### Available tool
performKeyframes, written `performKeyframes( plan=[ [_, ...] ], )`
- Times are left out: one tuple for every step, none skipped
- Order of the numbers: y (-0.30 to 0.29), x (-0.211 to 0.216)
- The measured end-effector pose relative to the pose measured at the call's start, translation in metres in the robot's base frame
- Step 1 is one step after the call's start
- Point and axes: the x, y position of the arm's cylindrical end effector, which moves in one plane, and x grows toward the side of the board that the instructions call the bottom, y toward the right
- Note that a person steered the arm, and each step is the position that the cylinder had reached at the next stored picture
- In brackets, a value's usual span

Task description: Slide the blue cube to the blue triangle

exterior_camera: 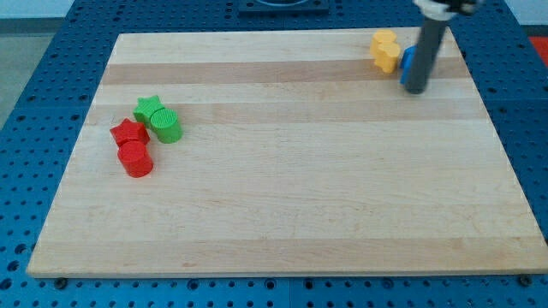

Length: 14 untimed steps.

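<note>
My tip (415,89) touches a blue block (408,58) beside the yellow block (386,50), near the board's top right corner. No gripper, nothing held. Approx. step: start of push; blue triangle not visible, so next direction unclear.

A wooden board (291,188) is carrying a green star (148,108), green cylinder (166,126), red star (128,133), red cylinder (136,160), yellow block (385,50) and partly hidden blue block (408,58).

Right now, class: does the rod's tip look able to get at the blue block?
Probably yes. My tip sits right against the blue block, whose shape the rod mostly hides. Nothing lies between them. The yellow block crowds the blue block's left side.
</note>
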Motion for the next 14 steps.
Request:
performKeyframes(
  plan=[
    [0.094, -0.020],
    [0.085, -0.075],
    [0.029, -0.085],
    [-0.015, -0.074],
    [-0.040, -0.049],
    [-0.043, -0.026],
    [-0.037, -0.030],
    [-0.019, -0.048],
    [0.017, -0.047],
    [0.052, -0.033],
    [0.024, -0.006],
    [-0.025, 0.011],
    [-0.015, 0.021],
    [-0.046, 0.021]
  ],
)
